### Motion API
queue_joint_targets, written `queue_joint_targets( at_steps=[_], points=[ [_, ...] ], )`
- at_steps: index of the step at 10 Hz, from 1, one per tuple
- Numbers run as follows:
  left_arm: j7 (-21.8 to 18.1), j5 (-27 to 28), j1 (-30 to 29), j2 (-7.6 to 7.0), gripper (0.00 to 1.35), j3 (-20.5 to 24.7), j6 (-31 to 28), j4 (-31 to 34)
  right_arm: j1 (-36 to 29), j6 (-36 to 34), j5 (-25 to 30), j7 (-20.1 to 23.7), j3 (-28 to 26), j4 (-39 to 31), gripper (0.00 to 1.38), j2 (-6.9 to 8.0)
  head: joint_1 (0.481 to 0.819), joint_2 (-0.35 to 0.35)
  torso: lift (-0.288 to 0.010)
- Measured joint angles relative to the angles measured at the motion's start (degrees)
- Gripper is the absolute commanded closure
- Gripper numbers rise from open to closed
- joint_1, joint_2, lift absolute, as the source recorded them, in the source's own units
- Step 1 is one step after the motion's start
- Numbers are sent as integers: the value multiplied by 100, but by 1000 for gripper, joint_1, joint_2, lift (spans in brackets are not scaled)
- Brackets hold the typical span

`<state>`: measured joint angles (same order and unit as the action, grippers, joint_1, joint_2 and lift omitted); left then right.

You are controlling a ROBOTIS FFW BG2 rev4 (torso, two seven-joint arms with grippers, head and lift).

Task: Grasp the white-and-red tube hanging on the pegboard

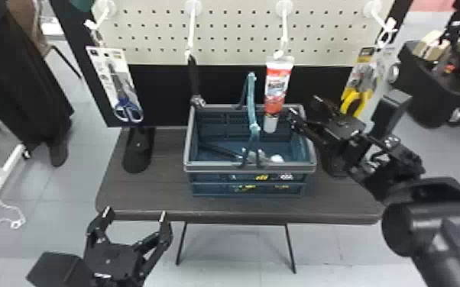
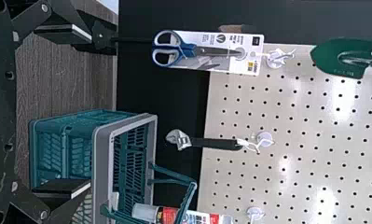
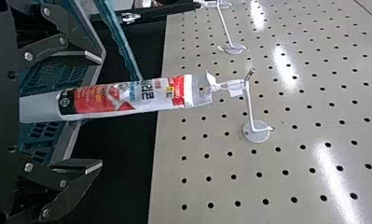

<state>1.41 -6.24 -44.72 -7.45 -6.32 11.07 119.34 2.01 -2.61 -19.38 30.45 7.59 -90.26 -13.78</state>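
The pegboard (image 1: 237, 38) stands beyond the right jaws, the plastic crate (image 1: 210, 167) lower down. Both the left gripper (image 1: 135, 213) and right gripper (image 1: 303, 106) gape, empty. Just beside the right jaws, the white-and-red tube (image 1: 277, 86) hangs nozzle-down: probably soft, slick, modestly heavy; pinch it squarely across the print, above its cap (image 1: 270, 124).

There is one beige perforated pegboard (image 1: 237, 38) with four white hooks (image 1: 284, 23), one white-and-red plastic tube (image 1: 277, 86), one black-handled adjustable wrench (image 1: 194, 82), one pair of blue-handled scissors (image 1: 128, 110) at left, one yellow-handled tool (image 1: 353, 101) at right, one green trowel (image 2: 340, 58), one dark wood-grain bench (image 1: 145, 198), and one blue-green plastic crate (image 1: 210, 187) with a grey rim.
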Motion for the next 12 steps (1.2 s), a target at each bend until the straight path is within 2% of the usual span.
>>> queue_joint_targets(
  at_steps=[4, 6, 7, 8, 9, 11, 12],
  points=[
    [0, -7, 71, -15, 203, -37, 1, -45, 1214, -238, -864, 350, 999, 977, 483, -437, 819, 8, -100],
    [0, -15, 138, -38, 203, -71, 2, -89, 1671, -346, -1289, 467, 1370, 1357, 483, -582, 819, 8, -100],
    [0, -21, 160, -39, 203, -86, 4, -110, 1851, -368, -1330, 494, 1467, 1464, 573, -627, 819, 8, -100],
    [-4, -25, 187, -46, 203, -96, 4, -126, 2010, -401, -1372, 530, 1560, 1548, 895, -666, 819, 8, -100],
    [-9, -29, 219, -53, 203, -111, 3, -144, 2071, -452, -1412, 543, 1596, 1573, 1104, -677, 819, 8, -100],
    [-9, -52, 215, -57, 205, -109, 21, -156, 2008, -566, -1437, 569, 1590, 1563, 1291, -661, 819, 8, -100],
    [-9, -58, 204, -58, 205, -106, 26, -157, 1957, -575, -1448, 567, 1587, 1569, 1291, -655, 819, 8, -100]
  ],
)
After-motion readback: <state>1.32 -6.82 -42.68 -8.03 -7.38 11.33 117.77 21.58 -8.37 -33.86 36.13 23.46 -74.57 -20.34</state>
